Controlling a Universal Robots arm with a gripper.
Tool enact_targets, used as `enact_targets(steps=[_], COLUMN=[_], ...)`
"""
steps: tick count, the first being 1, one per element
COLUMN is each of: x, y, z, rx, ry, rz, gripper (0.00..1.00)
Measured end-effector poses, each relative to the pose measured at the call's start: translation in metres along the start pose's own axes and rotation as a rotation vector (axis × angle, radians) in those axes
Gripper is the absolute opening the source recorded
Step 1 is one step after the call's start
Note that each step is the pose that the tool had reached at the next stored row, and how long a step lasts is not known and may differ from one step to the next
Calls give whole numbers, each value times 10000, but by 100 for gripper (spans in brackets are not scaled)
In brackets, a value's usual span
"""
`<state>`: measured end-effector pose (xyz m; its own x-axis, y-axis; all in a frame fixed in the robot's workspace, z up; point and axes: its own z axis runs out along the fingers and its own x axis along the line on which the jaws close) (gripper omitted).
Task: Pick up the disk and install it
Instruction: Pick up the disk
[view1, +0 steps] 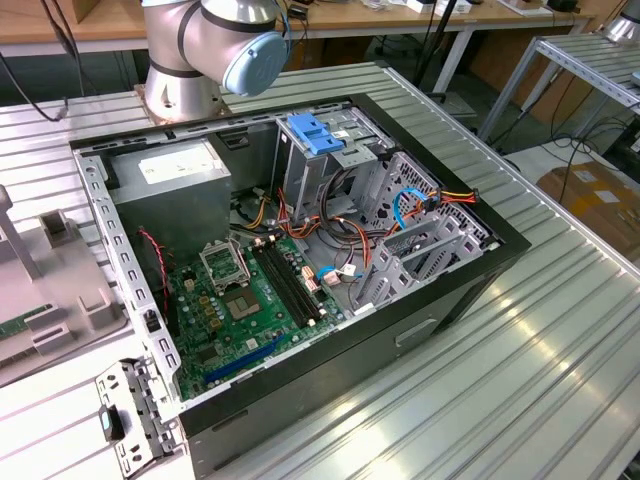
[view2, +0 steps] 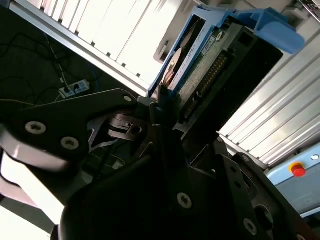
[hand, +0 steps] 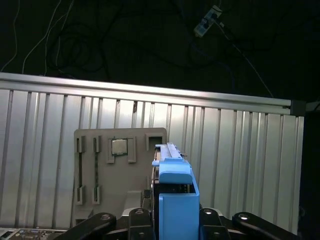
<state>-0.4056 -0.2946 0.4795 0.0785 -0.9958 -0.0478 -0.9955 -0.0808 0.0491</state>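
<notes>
In the exterior view the open case (view1: 420, 335) sits mid-frame on the worktop (view1: 560, 340). In the first wrist view the gripper (hand: 175, 227) carries the disk (hand: 175, 187) edge-on, jaws pinching it. The disk is probably stiff, dense and shock-sensitive, best gripped by its blue rails, not the circuit board. The contact points are hidden.

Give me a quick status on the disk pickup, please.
Tool shut on the disk. Disk held off the table, grey tray beyond it. Computer case open, cables lying inside.
</notes>
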Motion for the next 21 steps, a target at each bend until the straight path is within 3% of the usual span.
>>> enact_targets(steps=[21], x=[-13], y=[13], z=[-277], rx=[0], ry=[0], rz=[0], gripper=[36])
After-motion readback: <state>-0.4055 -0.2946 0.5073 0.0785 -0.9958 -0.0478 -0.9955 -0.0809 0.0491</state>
